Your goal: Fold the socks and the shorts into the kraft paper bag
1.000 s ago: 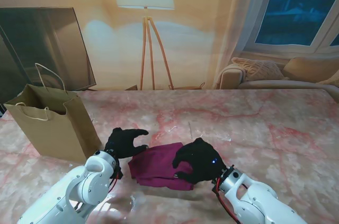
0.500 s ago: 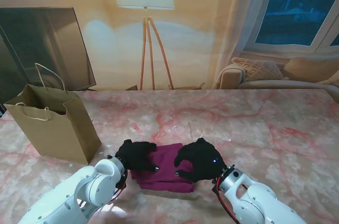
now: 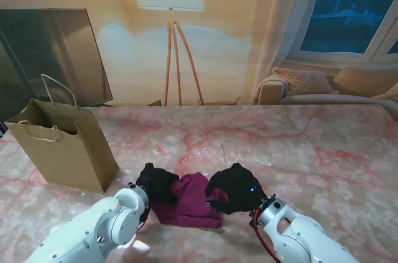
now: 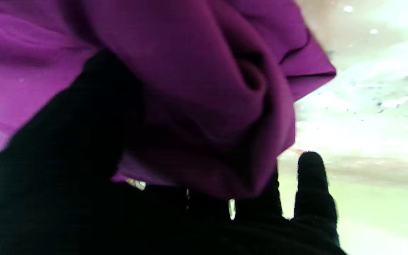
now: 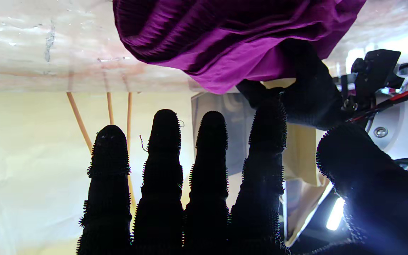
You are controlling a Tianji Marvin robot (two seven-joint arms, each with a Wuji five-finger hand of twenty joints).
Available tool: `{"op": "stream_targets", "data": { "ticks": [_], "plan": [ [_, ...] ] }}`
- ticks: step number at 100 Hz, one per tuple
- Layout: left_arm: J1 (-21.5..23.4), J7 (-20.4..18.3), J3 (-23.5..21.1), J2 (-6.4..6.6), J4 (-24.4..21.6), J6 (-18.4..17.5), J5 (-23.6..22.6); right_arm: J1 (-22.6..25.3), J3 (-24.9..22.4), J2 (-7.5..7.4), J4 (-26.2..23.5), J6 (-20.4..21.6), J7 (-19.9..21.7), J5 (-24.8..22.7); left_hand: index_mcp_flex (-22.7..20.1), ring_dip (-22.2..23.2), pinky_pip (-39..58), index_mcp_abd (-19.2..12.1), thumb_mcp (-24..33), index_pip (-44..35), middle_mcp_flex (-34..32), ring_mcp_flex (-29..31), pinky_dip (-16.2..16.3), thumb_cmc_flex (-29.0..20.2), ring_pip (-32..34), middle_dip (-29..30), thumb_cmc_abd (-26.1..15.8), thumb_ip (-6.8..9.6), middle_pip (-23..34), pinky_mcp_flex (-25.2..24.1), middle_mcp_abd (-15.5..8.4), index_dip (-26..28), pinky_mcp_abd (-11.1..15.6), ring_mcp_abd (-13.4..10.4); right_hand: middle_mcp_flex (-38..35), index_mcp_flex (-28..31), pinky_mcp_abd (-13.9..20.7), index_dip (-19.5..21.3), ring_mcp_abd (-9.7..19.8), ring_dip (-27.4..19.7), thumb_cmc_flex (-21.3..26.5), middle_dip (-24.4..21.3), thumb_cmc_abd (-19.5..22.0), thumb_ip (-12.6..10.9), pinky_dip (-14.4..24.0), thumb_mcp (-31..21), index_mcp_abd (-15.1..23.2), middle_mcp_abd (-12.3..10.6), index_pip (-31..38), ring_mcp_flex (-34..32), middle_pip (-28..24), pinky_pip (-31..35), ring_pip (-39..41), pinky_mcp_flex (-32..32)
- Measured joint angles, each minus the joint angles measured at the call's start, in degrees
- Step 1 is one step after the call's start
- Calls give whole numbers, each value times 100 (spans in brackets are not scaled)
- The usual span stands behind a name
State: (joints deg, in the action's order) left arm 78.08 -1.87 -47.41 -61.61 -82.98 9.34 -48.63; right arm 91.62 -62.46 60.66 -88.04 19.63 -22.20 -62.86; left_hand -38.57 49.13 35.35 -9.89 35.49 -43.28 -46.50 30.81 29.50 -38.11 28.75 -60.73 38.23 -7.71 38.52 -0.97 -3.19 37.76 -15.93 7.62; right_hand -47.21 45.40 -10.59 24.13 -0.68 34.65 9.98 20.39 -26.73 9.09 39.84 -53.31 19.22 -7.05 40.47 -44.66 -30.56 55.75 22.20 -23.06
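My left hand is bunched around the near edge of the soft, dark magenta cloth shorts, which lie on the pink marble worktop; they would sag, so I would grip gathered layers. My right hand hovers unclenched.

Our arms were glossy white, rounded shells. Both the left hand and right hand wore black gloves, the right fingers bristling with tiny nubs. Red and black cables ran along our right wrist, where a small blue light glowed.
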Motion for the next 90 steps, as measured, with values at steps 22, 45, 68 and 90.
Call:
{"op": "stream_targets", "data": {
  "ticks": [22,45,68,90],
  "plan": [
    [263,332,-318,-76,-19,-211,-42,-35,15,15,23,-81,4,69,79,-848,1484,-277,-46,-1011,-1076,1585,562,-353,104,3088,-26,-1,-1978,917,246,700,413,-193,0,49,0,-56,0,-52,1,0,0,0,-8,0,2,0,71,-1,0,0,0,-1],
    [620,733,-699,-98,-399,-341,-37,-34,-6,32,29,-190,22,104,-296,-1056,2241,-186,210,-844,-2425,2513,549,-652,596,1986,81,-1,-2635,1635,261,-362,880,-397,0,49,0,-59,0,-52,1,0,0,0,-10,0,2,0,136,-1,0,0,0,-1],
    [963,665,-1157,-127,-1007,-348,-76,-24,-101,52,70,-323,-41,82,-929,-1074,2416,-53,224,-538,-2426,2580,439,-833,593,1596,85,-15,-2642,1684,299,-1965,900,-392,0,49,0,-122,0,-52,1,0,3,0,-87,1,-11,0,137,-2,0,-1,0,-2],
    [1254,796,-1533,-137,-1518,-347,-131,-10,-262,58,70,-414,60,112,-924,-1175,3029,-53,225,-411,-2426,2778,579,-895,641,1444,85,-15,-2656,2332,300,-1456,608,-336,0,35,24,-27,0,-140,-5,-81,101,0,-276,4,-160,0,-84,-2,67,-142,-81,-3]
  ]
}}
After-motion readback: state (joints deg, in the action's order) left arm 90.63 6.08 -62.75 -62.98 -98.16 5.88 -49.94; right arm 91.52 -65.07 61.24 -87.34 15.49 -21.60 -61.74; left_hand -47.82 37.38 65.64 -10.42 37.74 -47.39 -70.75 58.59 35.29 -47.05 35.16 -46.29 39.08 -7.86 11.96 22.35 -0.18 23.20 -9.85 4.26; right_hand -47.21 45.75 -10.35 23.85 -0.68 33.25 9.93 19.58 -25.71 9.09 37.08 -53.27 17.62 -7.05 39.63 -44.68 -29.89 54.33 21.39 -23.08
